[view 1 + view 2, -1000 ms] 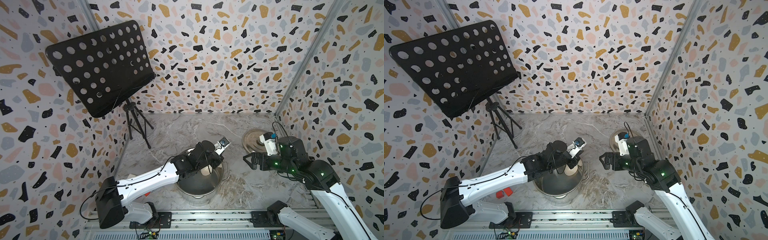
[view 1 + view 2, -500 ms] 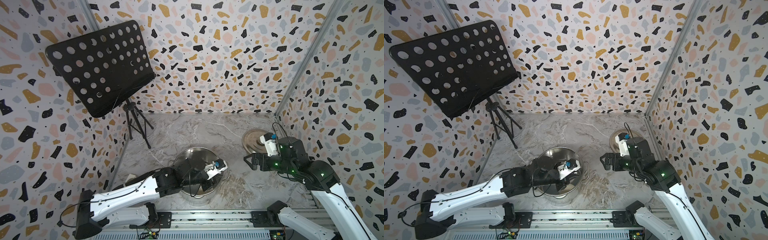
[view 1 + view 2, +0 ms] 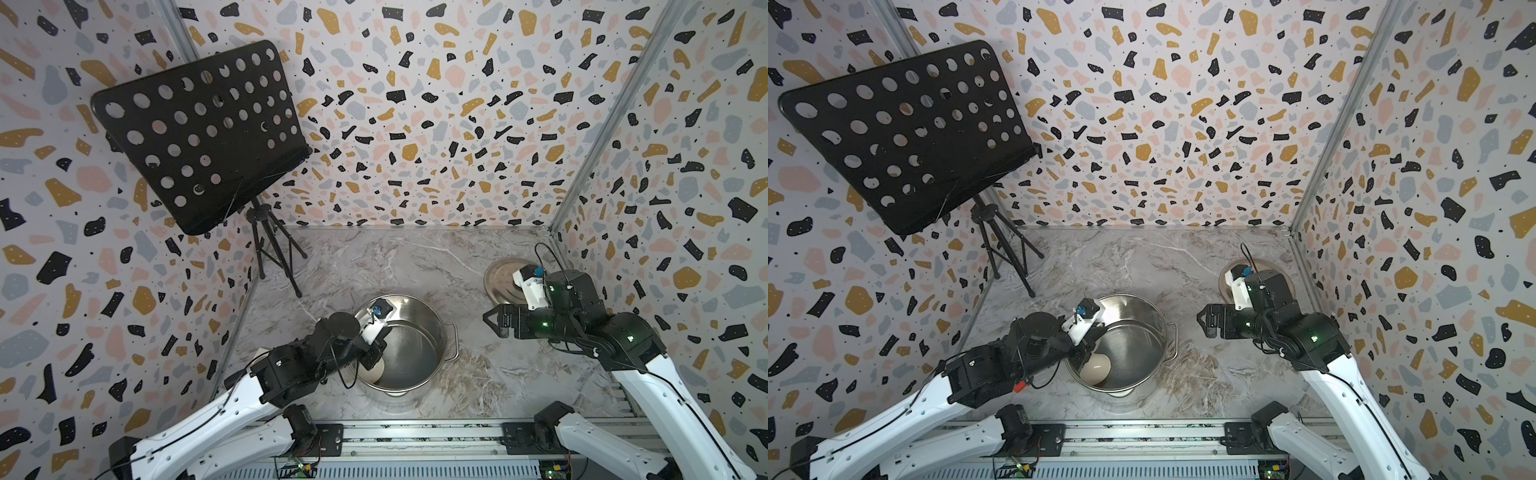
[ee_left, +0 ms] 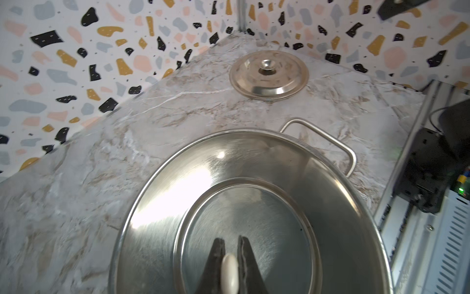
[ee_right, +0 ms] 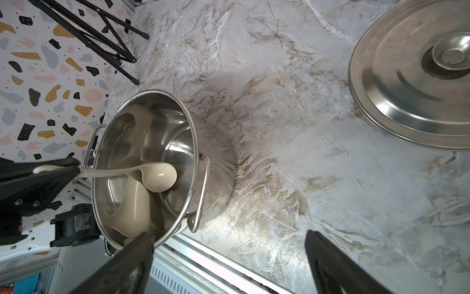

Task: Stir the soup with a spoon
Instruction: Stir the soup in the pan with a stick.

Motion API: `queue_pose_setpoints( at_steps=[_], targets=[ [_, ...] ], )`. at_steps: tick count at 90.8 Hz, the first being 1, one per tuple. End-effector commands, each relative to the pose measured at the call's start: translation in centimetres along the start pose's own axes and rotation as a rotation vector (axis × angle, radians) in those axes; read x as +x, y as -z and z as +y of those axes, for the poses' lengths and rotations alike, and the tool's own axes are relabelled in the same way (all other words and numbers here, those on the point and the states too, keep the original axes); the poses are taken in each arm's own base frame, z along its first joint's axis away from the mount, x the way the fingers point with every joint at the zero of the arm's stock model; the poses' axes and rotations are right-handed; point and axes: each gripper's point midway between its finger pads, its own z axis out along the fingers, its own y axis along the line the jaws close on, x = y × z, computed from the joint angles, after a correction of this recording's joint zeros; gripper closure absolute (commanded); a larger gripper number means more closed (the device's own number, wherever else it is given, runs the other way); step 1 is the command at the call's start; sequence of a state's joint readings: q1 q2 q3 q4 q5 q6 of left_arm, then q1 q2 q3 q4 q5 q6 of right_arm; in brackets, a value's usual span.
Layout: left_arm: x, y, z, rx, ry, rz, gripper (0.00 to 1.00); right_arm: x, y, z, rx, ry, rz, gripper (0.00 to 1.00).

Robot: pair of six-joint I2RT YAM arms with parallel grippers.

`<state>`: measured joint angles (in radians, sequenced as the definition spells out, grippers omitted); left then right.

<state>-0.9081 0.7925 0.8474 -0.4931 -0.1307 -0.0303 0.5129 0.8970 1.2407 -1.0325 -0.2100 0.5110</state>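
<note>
**Top views.** My left arm covers the 9 o'clock rim of the pot and hides the handle of the spoon. Only the cream bowl shows, low inside at 7 o'clock. The left end effector sits just above it, its grip hidden here. The right end effector hangs off the pot's 3 o'clock, apart from the rim. Its arm covers part of the lid at 2 o'clock. Open counter runs toward 12 o'clock, and the music stand stands at 10 o'clock.

**Left wrist.** The left end effector is clenched on the spoon at its handle tip, which the frame edge cuts off. Beyond it I see only the pot's bare shiny base.

**Right wrist.** The right end effector is released, jaws wide, holding nothing, and both fingers are cut off. The spoon's handle crosses the pot rim from the left end effector, and its bowl hangs near the base. I cannot tell whether it touches. Reflections smear the wall.
</note>
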Motion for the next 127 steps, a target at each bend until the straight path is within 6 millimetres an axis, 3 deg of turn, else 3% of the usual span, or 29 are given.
queue_pose_setpoints(
  at_steps=[1, 15, 41, 53, 65, 78, 91, 112, 127],
  targets=[
    [-0.8, -1.2, 2.4, -0.084, 0.052, -0.007, 1.0, -0.7, 0.9, 0.8, -0.03, 0.023, -0.027, 0.02],
    [-3.6, -3.7, 2.7, -0.057, 0.052, -0.046, 1.0, -0.6, 0.9, 1.0, -0.036, 0.018, -0.023, 0.01],
    [-8.1, -8.9, -0.2, 0.103, 0.023, -0.058, 1.0, -0.7, 1.4, 0.6, -0.013, 0.009, -0.035, 0.0],
    [-9.5, -9.6, -2.5, 0.171, 0.001, -0.074, 1.0, -0.8, 1.6, 0.5, -0.007, 0.007, -0.046, 0.0],
    [-10.0, -9.1, -6.1, 0.276, -0.019, -0.096, 1.0, -0.8, 1.6, 0.3, 0.004, 0.004, -0.05, 0.01],
    [-8.7, -7.3, -10.3, 0.393, -0.077, -0.09, 1.0, -0.9, 1.6, 0.2, 0.009, 0.004, -0.054, 0.02],
    [-5.9, -5.6, -11.6, 0.435, -0.097, -0.044, 1.0, -0.7, 1.4, 0.0, 0.016, 0.0, -0.047, 0.02],
    [-1.0, -2.9, -10.2, 0.406, -0.085, 0.03, 1.0, -0.4, 0.8, -0.2, 0.022, -0.009, -0.031, 0.03],
    [0.7, -0.9, -7.3, 0.286, -0.105, 0.043, 1.0, -0.6, 0.6, 0.0, 0.014, -0.009, -0.028, 0.03]
  ],
)
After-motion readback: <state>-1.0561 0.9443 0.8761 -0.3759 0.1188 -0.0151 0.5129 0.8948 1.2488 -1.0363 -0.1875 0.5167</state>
